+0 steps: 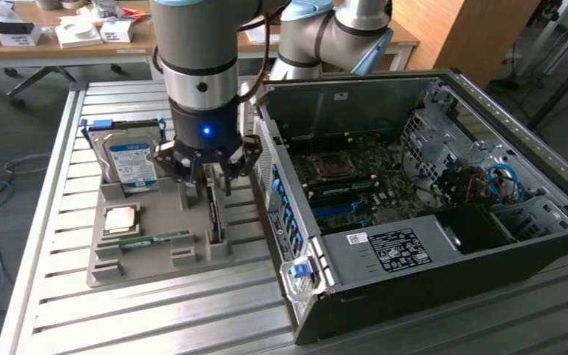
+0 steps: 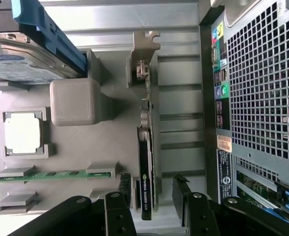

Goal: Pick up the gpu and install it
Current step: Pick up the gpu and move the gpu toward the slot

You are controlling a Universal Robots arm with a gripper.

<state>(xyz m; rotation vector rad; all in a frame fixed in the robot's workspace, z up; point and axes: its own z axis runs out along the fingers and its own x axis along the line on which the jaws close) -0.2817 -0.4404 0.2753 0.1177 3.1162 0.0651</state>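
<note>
The gripper [image 1: 210, 176] [image 2: 152, 181] hangs pointing straight down over the gray holder [image 1: 156, 268] [image 2: 115, 129], its 2 fingers [image 2: 126, 189] spread wide with nothing clamped between them. In the wrist view the fingers stand 1 on each side of the gpu [image 1: 215, 220] [image 2: 145, 147]. There is a narrow gap on one side and a wider gap on the other, so neither finger presses the card.

The gpu stands on its long edge in a slot of the holder, at the side nearest the computer case [image 1: 432, 222] [image 2: 262, 88]. Its silver bracket [image 2: 145, 45] is at the end away from the fingers.

In the same holder, on the side away from the case, sit 3 more parts:
- A hard drive [image 1: 131, 163] [image 2: 26, 69] with a blue and white label, leaning upright at the back.
- A square processor [image 1: 121, 218] [image 2: 22, 132], lying flat in its recess.
- A green memory stick [image 1: 151, 239] [image 2: 50, 174], lying in its own slot.

The holder rests on a slatted metal table [image 1: 116, 318]. The case stands just beside it at the exterior view's right, its side panel off and the motherboard [image 1: 353, 177] exposed.
</note>
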